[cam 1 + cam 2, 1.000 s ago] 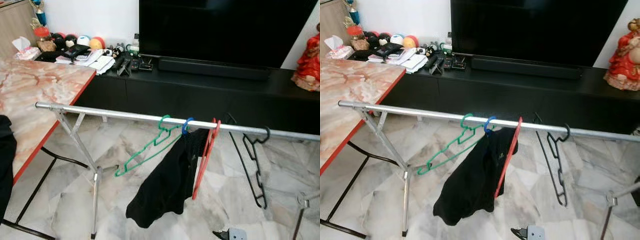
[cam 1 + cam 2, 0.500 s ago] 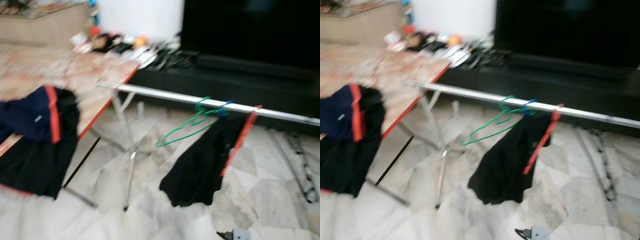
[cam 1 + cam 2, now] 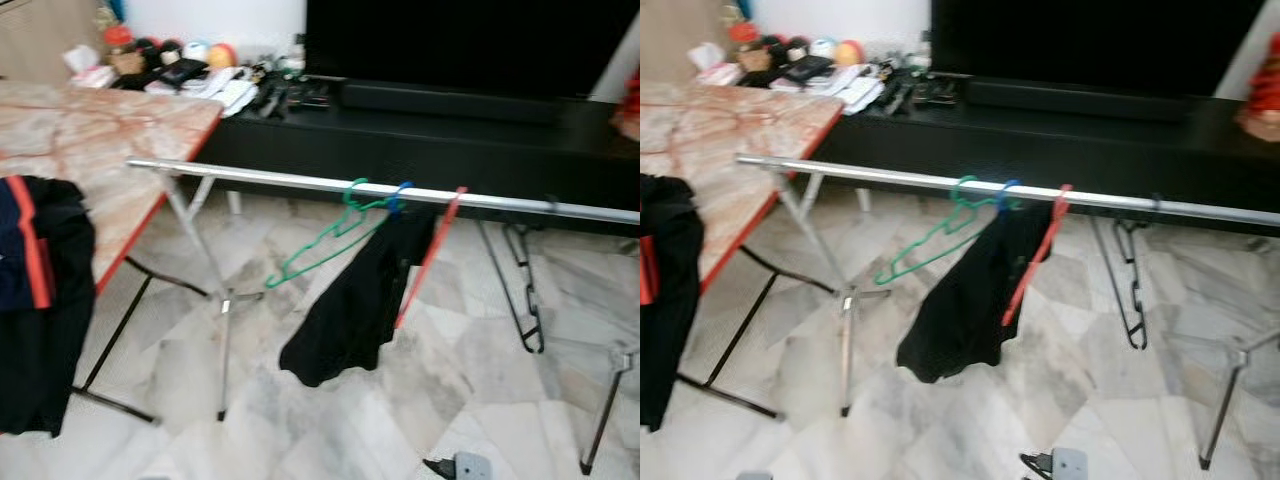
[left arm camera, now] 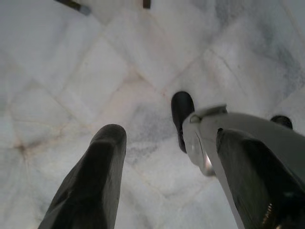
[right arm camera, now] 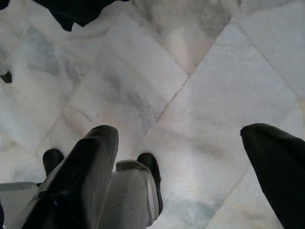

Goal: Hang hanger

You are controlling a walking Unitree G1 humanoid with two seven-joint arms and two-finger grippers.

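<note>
— Because the head pictures are a bit fuzzy, what is hard to see?

— The small things on the black TV shelf (image 3: 420, 130) are just blobs of color. A red thing at the far right edge is cut off, so I cannot tell what it is. The dark cloth with a red stripe (image 3: 40, 300) hangs off the table (image 3: 90, 140) on the left, and the edge of the picture cuts it. The right gripper is cut off at the bottom too.

— Where are the hangers?

— They all hang on the silver rail (image 3: 260, 178). The green hanger (image 3: 320, 245) is near the middle and tilts a lot. Just beside it is a blue hook (image 3: 401, 193) with a black cloth (image 3: 355, 310) hanging down. The red hanger (image 3: 430, 255) touches that cloth. The black hanger (image 3: 522, 290) hangs further right, apart from the others.

— Where are the grippers?

— Both point down at the white marble floor (image 4: 71, 71), well away from the rail. The left gripper (image 4: 167, 157) has its two black fingers spread wide with nothing between them. The right gripper (image 5: 190, 148) is spread wide too and holds nothing. Two robot feet show under each.
</note>
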